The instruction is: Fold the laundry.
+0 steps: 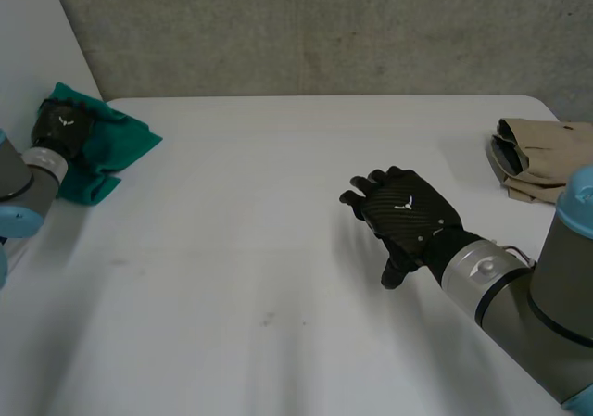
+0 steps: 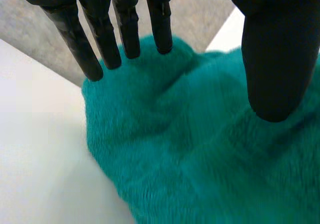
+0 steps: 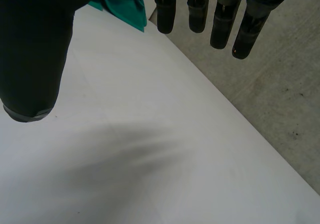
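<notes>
the teal cloth [image 1: 116, 152] is thick and fuzzy, with a towel-like nap. it lies rumpled in a loose heap rather than flat, with one corner pointing out toward the middle of the surface [image 1: 278, 175]. it sits at the far left corner of that white surface. at the far right edge lies a beige garment [image 1: 537, 157], folded into a flat stack of layers.

in the head view my left robot hand [image 1: 63, 124] and its wrist cover the near part of the teal cloth, so i cannot make out its full outline. the beige garment is cut off at the edge of the view and partly hidden behind my right arm. in the left wrist view i cannot tell whether the fingertips [image 2: 162, 44] press into the nap or hang just over it.

my left robot hand is over the middle of the teal cloth, fingers straight and spread, thumb held apart, gripping nothing. my right robot hand [image 1: 408, 214] hangs over bare surface right of centre, well apart from the teal cloth and nearer the beige garment. its fingers are relaxed, its thumb is apart, and it holds nothing. in the right wrist view a bit of the teal cloth [image 3: 122, 4] shows beyond its fingertips [image 3: 165, 19].
</notes>
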`<action>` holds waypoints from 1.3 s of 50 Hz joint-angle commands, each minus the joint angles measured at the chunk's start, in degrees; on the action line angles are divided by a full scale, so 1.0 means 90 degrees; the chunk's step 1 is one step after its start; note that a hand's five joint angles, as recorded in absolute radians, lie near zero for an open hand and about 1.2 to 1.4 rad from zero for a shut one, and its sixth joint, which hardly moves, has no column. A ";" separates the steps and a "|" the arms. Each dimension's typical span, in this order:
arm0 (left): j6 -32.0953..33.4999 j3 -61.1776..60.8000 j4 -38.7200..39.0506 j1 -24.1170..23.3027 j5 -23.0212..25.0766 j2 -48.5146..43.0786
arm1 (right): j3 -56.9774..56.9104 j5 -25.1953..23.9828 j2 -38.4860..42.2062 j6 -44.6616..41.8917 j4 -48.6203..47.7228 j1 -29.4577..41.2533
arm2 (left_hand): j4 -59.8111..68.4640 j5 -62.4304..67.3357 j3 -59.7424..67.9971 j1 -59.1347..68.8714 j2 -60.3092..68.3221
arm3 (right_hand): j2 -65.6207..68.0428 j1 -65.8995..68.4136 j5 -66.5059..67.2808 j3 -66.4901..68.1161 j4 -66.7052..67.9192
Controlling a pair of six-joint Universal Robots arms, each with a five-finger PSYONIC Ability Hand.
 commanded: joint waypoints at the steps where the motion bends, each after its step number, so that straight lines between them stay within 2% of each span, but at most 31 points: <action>1: 0.0454 0.0347 -0.0011 0.0231 -0.0141 -0.0490 | 0.0098 -0.0019 -0.0044 0.0000 -0.0016 -0.0111 | 0.1728 0.1710 0.1723 0.1716 0.1723 | -0.0278 -0.0171 -0.0458 -0.0252 -0.0373; 9: 0.0502 0.0327 -0.0002 0.0427 -0.0249 -0.0588 | 0.0099 -0.0029 -0.0054 0.0000 -0.0016 -0.0218 | 0.4754 0.4737 0.4749 0.4743 0.4749 | -0.0278 -0.0171 -0.0458 -0.0252 -0.0373; 10: 0.0551 0.0298 -0.0002 0.0446 -0.0249 -0.0579 | 0.0099 -0.0029 -0.0054 0.0000 -0.0016 -0.0218 | 0.6291 0.6274 0.6286 0.6280 0.6286 | -0.0278 -0.0171 -0.0458 -0.0252 -0.0373; 13: 0.0668 0.0191 0.0008 0.0446 -0.0278 -0.0491 | 0.0108 -0.0029 -0.0093 0.0000 -0.0016 -0.0218 | 0.6307 0.6289 0.6302 0.6296 0.6302 | -0.0278 -0.0171 -0.0458 -0.0252 -0.0373; 17: 0.0786 -0.0394 0.0028 0.0349 -0.0269 0.0113 | 0.0118 -0.0029 -0.0200 0.0000 -0.0006 -0.0218 | 0.6307 0.6289 0.6302 0.6296 0.6302 | -0.0278 -0.0171 -0.0458 -0.0252 -0.0373; 21: 0.0464 -0.1361 0.0485 0.0222 -0.0171 0.1051 | 0.0118 -0.0019 -0.0288 0.0000 -0.0006 -0.0228 | 0.6307 0.6289 0.6302 0.6296 0.6302 | -0.0278 -0.0171 -0.0458 -0.0252 -0.0373; 22: 0.0193 -0.1594 0.0864 0.0173 -0.0103 0.1294 | 0.0118 -0.0019 -0.0298 0.0010 -0.0006 -0.0228 | 0.6307 0.6289 0.6302 0.6296 0.6302 | -0.0278 -0.0171 -0.0458 -0.0252 -0.0373; 25: -0.0122 -0.1753 0.1374 0.0124 -0.0015 0.1404 | 0.0128 -0.0019 -0.0347 0.0010 -0.0006 -0.0267 | 0.6307 0.6289 0.6302 0.6296 0.6302 | -0.0278 -0.0171 -0.0458 -0.0252 -0.0373; 27: -0.0123 -0.1733 0.1512 0.0124 0.0064 0.1316 | 0.0138 -0.0019 -0.0347 0.0010 -0.0006 -0.0296 | 0.4505 0.4487 0.4499 0.4493 0.4499 | -0.0278 -0.0171 -0.0458 -0.0252 -0.0373; 29: -0.0084 -0.1685 0.1376 0.0153 0.0122 0.1209 | 0.0167 -0.0068 -0.0347 0.0000 -0.0006 -0.0326 | 0.3437 0.3419 0.3432 0.3426 0.3432 | -0.0278 -0.0171 -0.0458 -0.0252 -0.0373; 30: -0.0083 -0.1617 0.1182 0.0182 0.0161 0.1102 | 0.0186 -0.0078 -0.0347 0.0000 -0.0006 -0.0326 | 0.1784 0.1767 0.1779 0.1773 0.1779 | -0.0278 -0.0171 -0.0458 -0.0252 -0.0373; 32: -0.0083 -0.1538 0.0927 0.0192 0.0200 0.0985 | 0.0245 -0.0059 -0.0347 0.0000 -0.0016 -0.0335 | 0.0149 0.0131 0.0144 0.0138 0.0144 | -0.0278 -0.0171 -0.0458 -0.0252 -0.0373; 38: -0.0074 -0.1314 0.0273 0.0212 0.0454 0.0643 | 0.0265 -0.0088 -0.0347 0.0000 -0.0025 -0.0433 | -0.1181 -0.1199 -0.1187 -0.1193 -0.1187 | -0.0278 -0.0171 -0.0458 -0.0252 -0.0373; 48: -0.0064 -0.0797 -0.0226 0.0212 0.0493 0.0272 | 0.0255 -0.0098 -0.0337 0.0000 -0.0025 -0.0492 | -0.1111 -0.1128 -0.1116 -0.1122 -0.1116 | -0.0278 -0.0171 -0.0458 -0.0252 -0.0373; 56: -0.0054 -0.0210 -0.0519 0.0212 0.0484 -0.0119 | 0.0245 -0.0098 -0.0337 -0.0010 -0.0055 -0.0540 | 0.0550 0.0533 0.0545 0.0539 0.0545 | -0.0278 -0.0171 -0.0458 -0.0252 -0.0373; 60: -0.0025 -0.0054 -0.0519 0.0212 0.0464 -0.0246 | 0.0245 -0.0098 -0.0327 -0.0010 -0.0084 -0.0599 | 0.2602 0.2585 0.2597 0.2591 0.2597 | -0.0278 -0.0171 -0.0458 -0.0252 -0.0373; 61: -0.0015 0.0004 -0.0519 0.0212 0.0425 -0.0275 | 0.0245 -0.0098 -0.0318 -0.0010 -0.0084 -0.0609 | 0.4515 0.4497 0.4510 0.4503 0.4510 | -0.0278 -0.0171 -0.0458 -0.0252 -0.0373; 62: -0.0015 0.0015 -0.0519 0.0212 0.0396 -0.0276 | 0.0245 -0.0098 -0.0317 -0.0010 -0.0084 -0.0619 | 0.5736 0.5719 0.5731 0.5725 0.5731 | -0.0278 -0.0171 -0.0458 -0.0252 -0.0373; 63: -0.0005 0.0024 -0.0509 0.0202 0.0376 -0.0276 | 0.0235 -0.0098 -0.0308 -0.0010 -0.0084 -0.0619 | 0.6301 0.6284 0.6296 0.6290 0.6296 | -0.0278 -0.0171 -0.0458 -0.0252 -0.0373; 65: 0.0024 -0.0034 -0.0461 0.0183 0.0201 -0.0178 | 0.0235 -0.0098 -0.0298 -0.0010 -0.0094 -0.0619 | 0.6307 0.6289 0.6302 0.6296 0.6302 | -0.0278 -0.0171 -0.0458 -0.0252 -0.0373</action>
